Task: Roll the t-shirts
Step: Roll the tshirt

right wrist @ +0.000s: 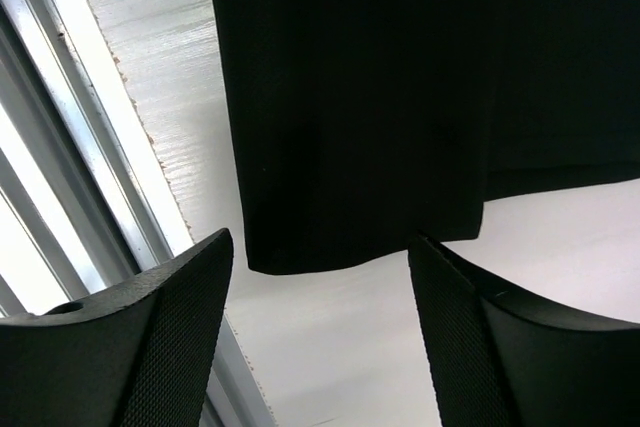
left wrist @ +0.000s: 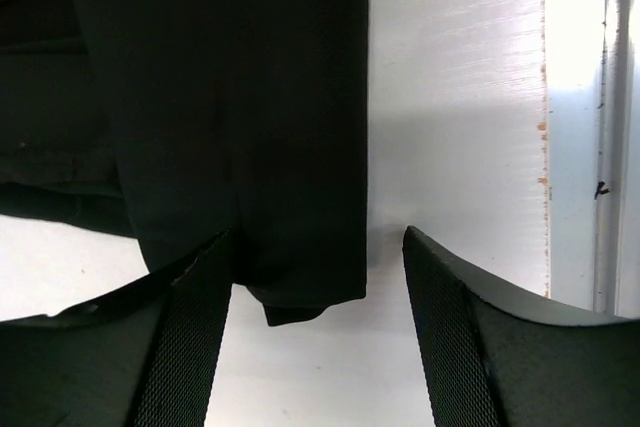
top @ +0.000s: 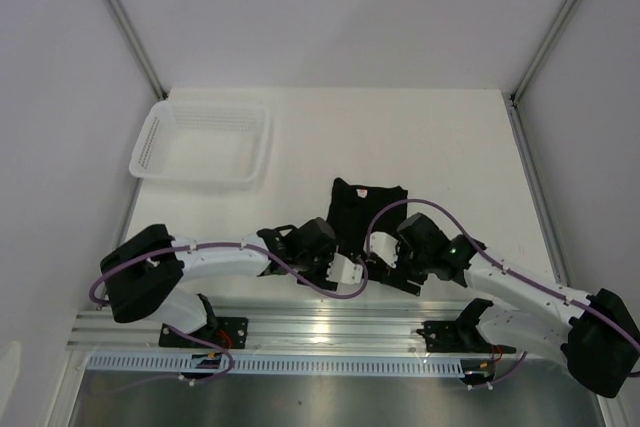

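One black t-shirt (top: 362, 209) lies with its near end folded over into a wide band on the white table, collar end far, hem end near. My left gripper (top: 338, 265) is open at the t-shirt's near left corner; in the left wrist view the t-shirt (left wrist: 230, 107) ends just ahead of the left gripper (left wrist: 315, 277). My right gripper (top: 392, 269) is open at the near right corner; in the right wrist view the t-shirt (right wrist: 370, 97) hem lies just ahead of the right gripper (right wrist: 320, 282). Neither gripper holds any fabric.
A white mesh basket (top: 204, 142) stands at the table's far left. The metal rail (top: 330, 327) runs along the near table edge, just behind both grippers, and shows in the right wrist view (right wrist: 60, 157). White walls enclose the table.
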